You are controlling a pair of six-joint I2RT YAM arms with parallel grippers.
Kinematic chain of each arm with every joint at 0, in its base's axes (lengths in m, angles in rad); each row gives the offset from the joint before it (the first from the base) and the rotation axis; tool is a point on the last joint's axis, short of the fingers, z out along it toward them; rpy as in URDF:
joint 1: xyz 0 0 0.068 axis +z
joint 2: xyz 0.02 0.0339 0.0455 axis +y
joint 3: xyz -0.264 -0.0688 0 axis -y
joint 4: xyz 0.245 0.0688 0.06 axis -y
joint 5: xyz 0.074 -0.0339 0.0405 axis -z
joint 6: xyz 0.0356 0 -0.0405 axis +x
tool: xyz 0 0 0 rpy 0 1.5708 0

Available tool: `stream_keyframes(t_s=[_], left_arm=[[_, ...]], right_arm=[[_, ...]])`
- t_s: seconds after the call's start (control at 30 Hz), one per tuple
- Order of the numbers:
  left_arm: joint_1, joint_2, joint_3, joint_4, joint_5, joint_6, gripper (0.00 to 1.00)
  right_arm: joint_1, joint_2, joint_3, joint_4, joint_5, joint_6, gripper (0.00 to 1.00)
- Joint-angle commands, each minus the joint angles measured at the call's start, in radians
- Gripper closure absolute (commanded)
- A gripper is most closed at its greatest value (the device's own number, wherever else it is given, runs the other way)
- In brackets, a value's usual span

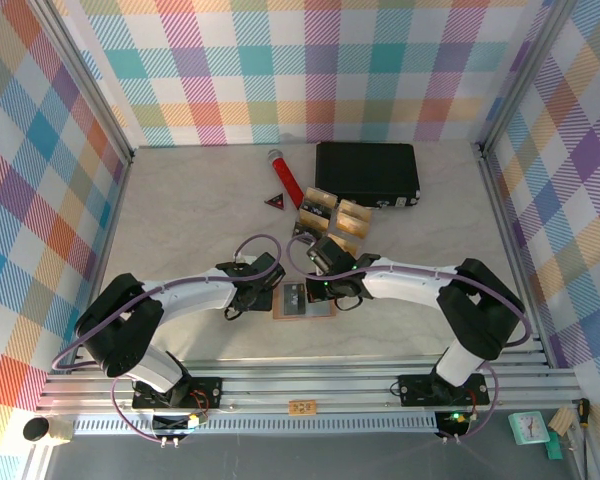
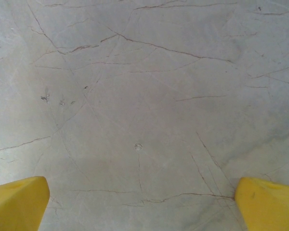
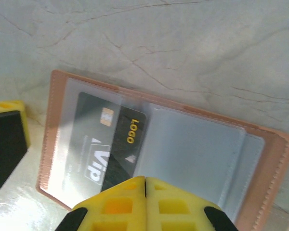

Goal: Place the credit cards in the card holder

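The card holder lies open on the table, reddish-brown with clear sleeves; it also shows as the card holder from above. A dark credit card marked VIP and LOGO sits partly inside its left sleeve. My right gripper is shut, with nothing between its fingers, tips over the card's near edge; whether they touch it I cannot tell. From above, the right gripper hangs over the holder. My left gripper is open over bare table beside the holder's left edge. More gold-tan credit cards stand further back.
A clear compartment tray holds the gold-tan cards behind the holder. A big black case lies at the back, with a red flashlight and a red triangle to its left. The left gripper's finger stands beside the holder.
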Motion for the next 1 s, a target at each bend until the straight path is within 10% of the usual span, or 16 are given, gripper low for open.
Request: stream_keyframes(t_s=[0.0,0.97], left_arm=[[-0.013,0.024,-0.003,0.050,0.028,0.009,0.00],[-0.014,0.092,-0.011,0.127,0.077,0.007,0.00]], right_arm=[[0.001,0.038,0.026,0.041,-0.059,0.020,1.00],[0.031,0.192,0.102,0.104,-0.147,0.065,1.00]])
